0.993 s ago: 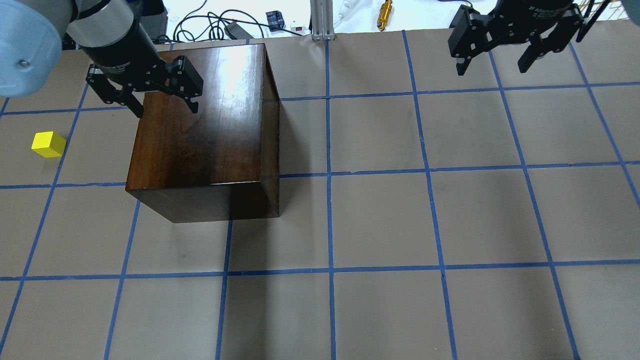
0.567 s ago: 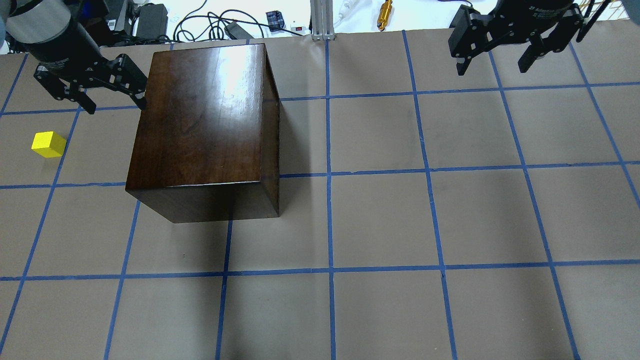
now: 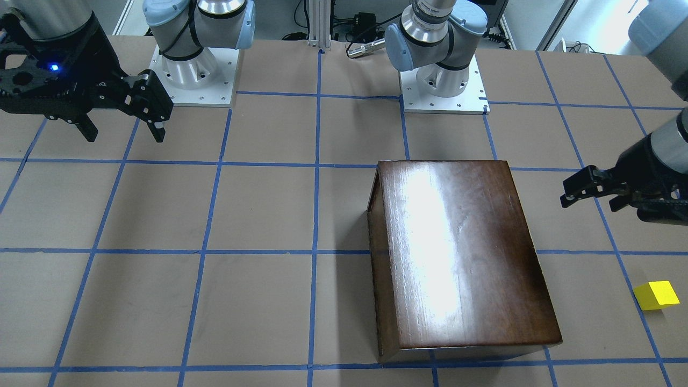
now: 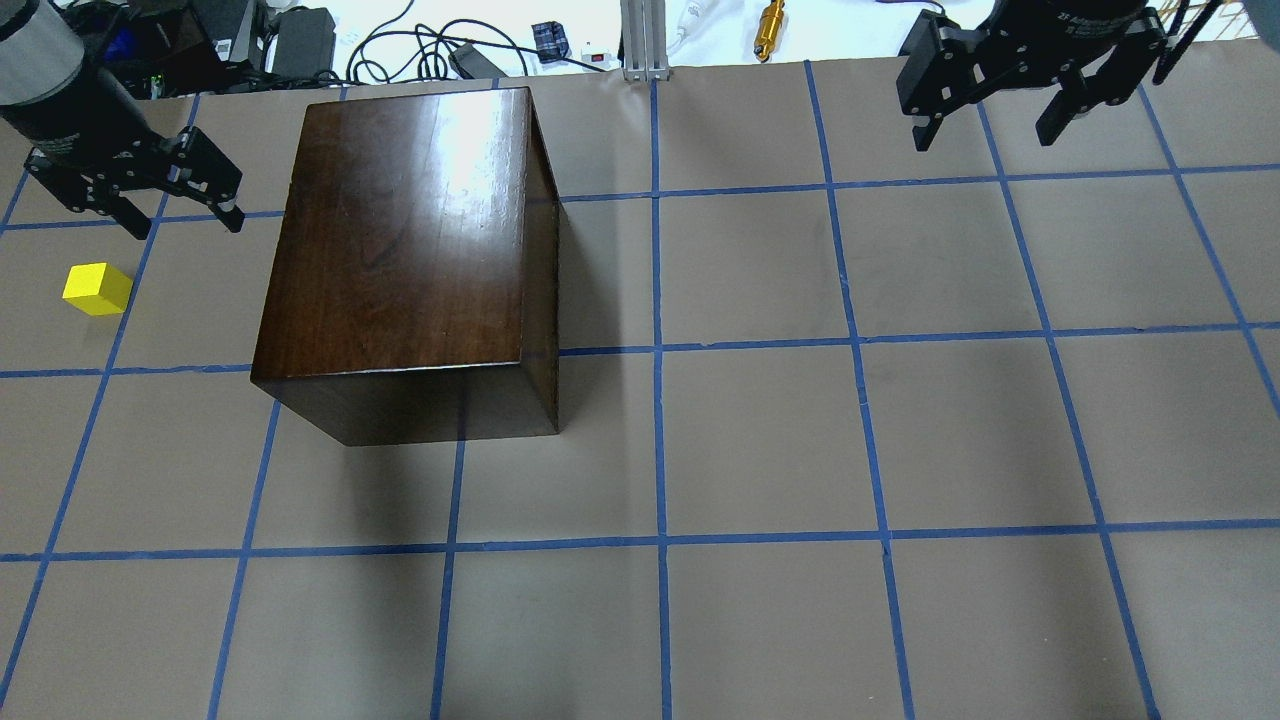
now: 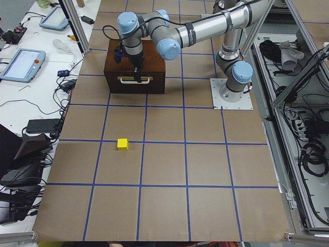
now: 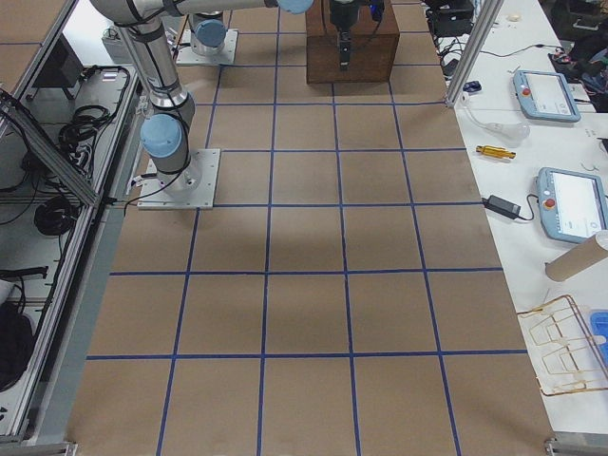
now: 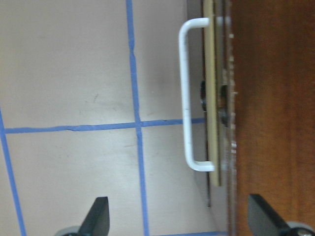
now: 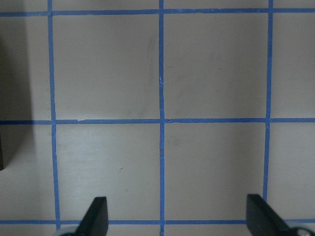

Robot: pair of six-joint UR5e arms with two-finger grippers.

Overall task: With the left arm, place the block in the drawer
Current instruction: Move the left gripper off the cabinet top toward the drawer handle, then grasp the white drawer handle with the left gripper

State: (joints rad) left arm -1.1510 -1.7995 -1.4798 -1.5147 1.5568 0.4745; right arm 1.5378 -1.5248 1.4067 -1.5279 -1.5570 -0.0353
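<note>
The yellow block [image 4: 97, 289] lies on the table to the left of the dark-brown wooden box [image 4: 400, 240]; it also shows in the front view [image 3: 656, 295] and in the left exterior view [image 5: 122, 144]. The drawer is shut in the box's left face, and its pale handle [image 7: 187, 93] shows in the left wrist view. My left gripper [image 4: 185, 222] is open and empty, beside the box's left face and farther back than the block. Its fingertips [image 7: 96, 219] are clear of the handle. My right gripper [image 4: 982, 135] is open and empty, high at the far right.
Cables and small devices [image 4: 440, 45] and an aluminium post [image 4: 640, 40] lie beyond the table's far edge. Both arm bases [image 3: 441, 80] stand on white plates at the robot's side. Blue tape lines grid the brown table [image 4: 760, 440].
My left gripper has moved left off the box's top, down beside the box's left face. The block, box and right gripper have not moved.
</note>
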